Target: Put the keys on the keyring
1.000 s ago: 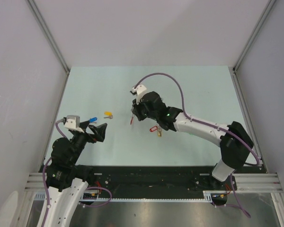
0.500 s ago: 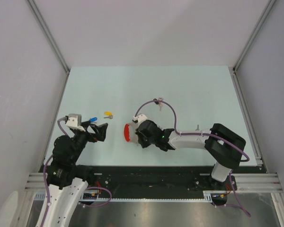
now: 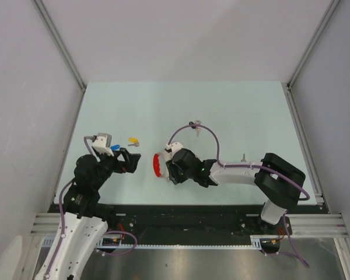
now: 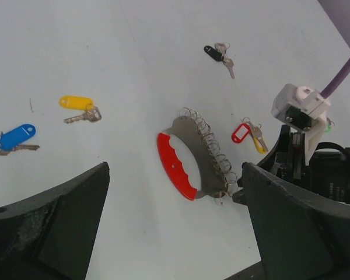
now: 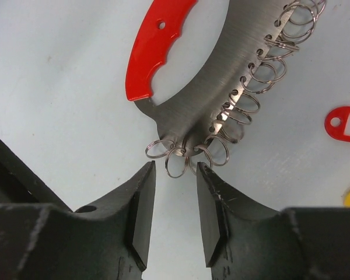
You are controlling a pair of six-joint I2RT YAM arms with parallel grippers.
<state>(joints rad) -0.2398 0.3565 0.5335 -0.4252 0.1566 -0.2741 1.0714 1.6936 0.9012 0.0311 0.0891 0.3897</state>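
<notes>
Keyring lies flat on the worktop, close to the near edge and left of that edge's middle, between the 2 grippers. Its red band half faces the left edge. The steel half, with a row of small wire rings along its outer rim, faces the right edge.

Right gripper sits low at 1 end of the keyring, where the red band stops and the steel narrows. Jaws are part open with a narrow gap, and bare worktop shows through the gap. A cluster of end rings sits right at the mouth of the gap. Nothing is clamped; cannot tell if the fingertips touch the rings.

Left gripper is just left of the keyring and aimed at it. Jaws are spread as wide as they go and hold nothing. In the left wrist view the keyring shows between the 2 dark fingers.

At least 5 keys are seen, all loose on the worktop and apart from the keyring:
- Yellow-tag key is toward the left edge, on the far side of the left gripper.
- Blue-tag key is nearer the left edge, partly hidden by the left wrist in the top view.
- Red-tag key is just beside the ring side of the keyring, with a yellow tag piece against it.
- Black-tag key is further toward the far edge, well apart from the keyring.
- Another key is toward the right edge, just beyond the right arm.
</notes>
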